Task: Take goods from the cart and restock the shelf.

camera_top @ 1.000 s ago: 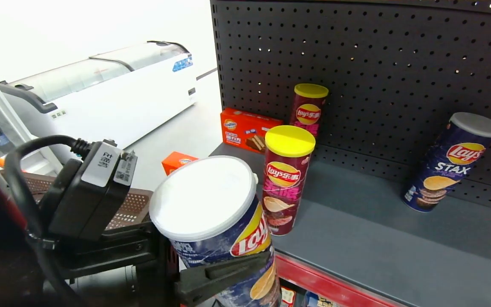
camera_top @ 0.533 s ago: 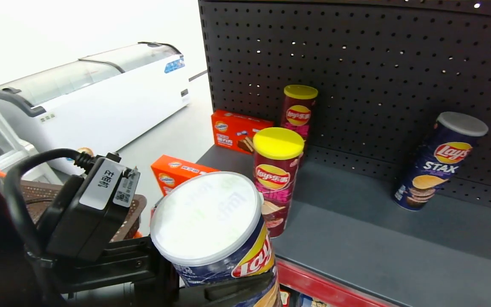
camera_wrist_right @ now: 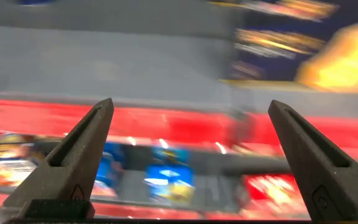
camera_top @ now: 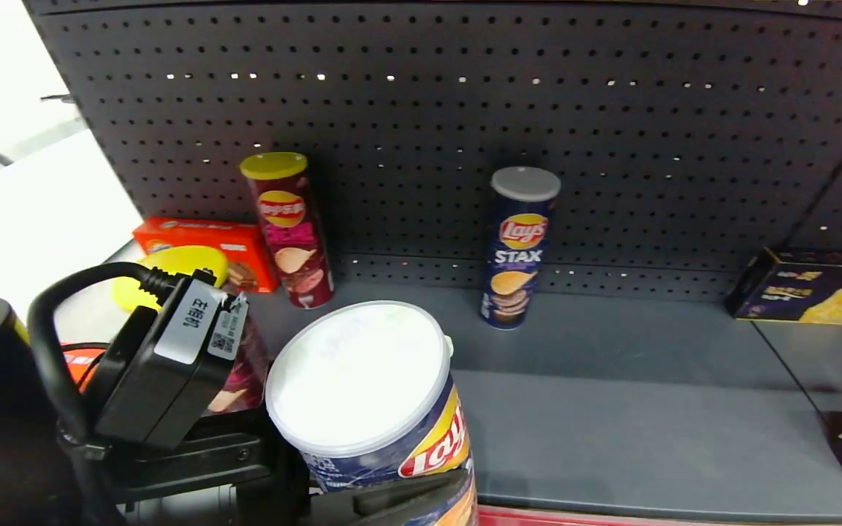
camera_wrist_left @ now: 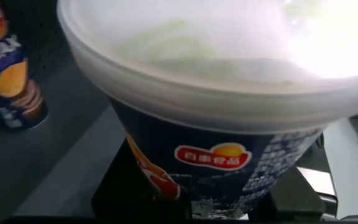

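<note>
The left gripper [camera_top: 373, 493] is clamping the blue chip can [camera_top: 362, 394] just below its logo. The can is leaning a little, with its white lid turned up and its long axis close to upright. The right gripper [camera_wrist_right: 191, 155] is hanging with its 2 fingers wide apart and nothing between them, so the left arm is the one making this placement.

The bare grey board of the shelf [camera_top: 611, 416] is lying ahead of the held can and to its right, reaching back to the standing blue can [camera_top: 520, 248] at the pegboard [camera_top: 428, 109]. On the left, a maroon can [camera_top: 286, 226], an orange box [camera_top: 194, 241] and a second yellow-lidded can [camera_top: 172, 267] are crowding the board.

The held can's base is hidden, so I cannot tell its height over the red front edge [camera_top: 574, 517]. I am judging that it is needing clearance there before going forward and right.
</note>
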### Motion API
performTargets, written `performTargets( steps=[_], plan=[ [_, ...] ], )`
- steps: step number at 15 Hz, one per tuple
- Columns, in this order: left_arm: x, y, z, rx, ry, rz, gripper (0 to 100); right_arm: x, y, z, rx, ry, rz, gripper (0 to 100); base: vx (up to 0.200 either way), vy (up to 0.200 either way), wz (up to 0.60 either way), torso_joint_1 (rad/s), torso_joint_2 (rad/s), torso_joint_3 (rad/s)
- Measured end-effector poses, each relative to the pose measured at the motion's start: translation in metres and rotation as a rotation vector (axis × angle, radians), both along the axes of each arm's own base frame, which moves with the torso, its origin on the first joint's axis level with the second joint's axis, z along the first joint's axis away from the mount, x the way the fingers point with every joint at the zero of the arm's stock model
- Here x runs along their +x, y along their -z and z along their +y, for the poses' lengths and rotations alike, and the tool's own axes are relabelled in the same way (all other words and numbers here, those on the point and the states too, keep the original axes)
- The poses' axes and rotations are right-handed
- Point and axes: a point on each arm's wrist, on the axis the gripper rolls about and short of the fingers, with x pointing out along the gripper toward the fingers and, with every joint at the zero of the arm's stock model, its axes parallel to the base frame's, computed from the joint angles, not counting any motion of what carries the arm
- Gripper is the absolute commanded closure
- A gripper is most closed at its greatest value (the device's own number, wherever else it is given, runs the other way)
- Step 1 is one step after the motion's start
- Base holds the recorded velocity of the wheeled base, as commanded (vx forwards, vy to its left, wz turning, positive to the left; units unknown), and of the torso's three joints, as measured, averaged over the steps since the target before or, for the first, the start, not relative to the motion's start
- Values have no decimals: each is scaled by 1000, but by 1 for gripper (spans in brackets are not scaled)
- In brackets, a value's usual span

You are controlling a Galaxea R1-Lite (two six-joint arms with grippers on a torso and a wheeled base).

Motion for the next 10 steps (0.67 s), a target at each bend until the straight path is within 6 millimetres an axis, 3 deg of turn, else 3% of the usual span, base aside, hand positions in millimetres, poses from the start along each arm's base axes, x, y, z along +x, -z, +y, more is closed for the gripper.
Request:
performTargets(
  steps=[10],
  plan=[
    [-1, 4, 3, 10, -8, 7, 100, 0, 0, 0, -6, -12, 2, 0, 0, 0, 0, 0, 0, 0]
  ],
)
